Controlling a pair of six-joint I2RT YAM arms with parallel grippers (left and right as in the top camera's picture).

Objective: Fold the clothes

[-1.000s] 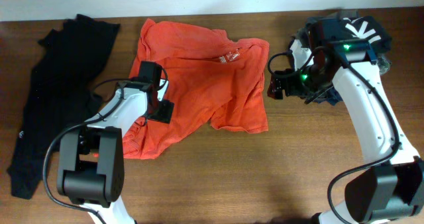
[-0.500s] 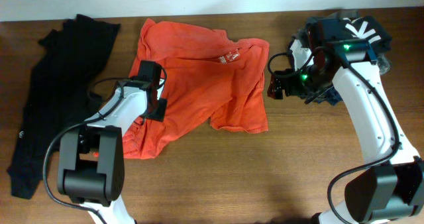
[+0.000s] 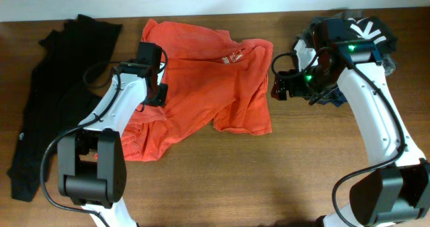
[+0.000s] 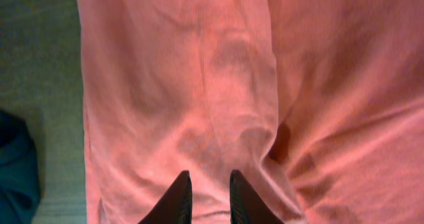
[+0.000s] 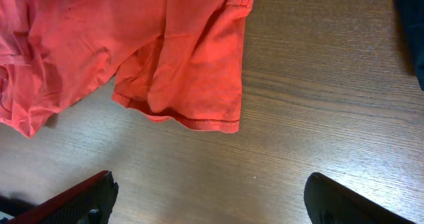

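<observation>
The left gripper (image 4: 205, 199) stands narrow over the fabric; we cannot tell whether a fold is pinched. The right gripper (image 5: 211, 201) is spread wide over the bare brown wooden table (image 3: 282, 180), holding nothing. The crumpled orange-red cotton T-shirt (image 3: 208, 86) lies upper centre of the overhead view. Its long axis appears to run lower left to upper right, neck label toward the top. The plain black garment (image 3: 54, 99) lies lengthwise along the left edge. We judge no fold complete; flattening and all folds remain.

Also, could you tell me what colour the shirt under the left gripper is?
Orange-red; the shirt shows best in the overhead view.
</observation>
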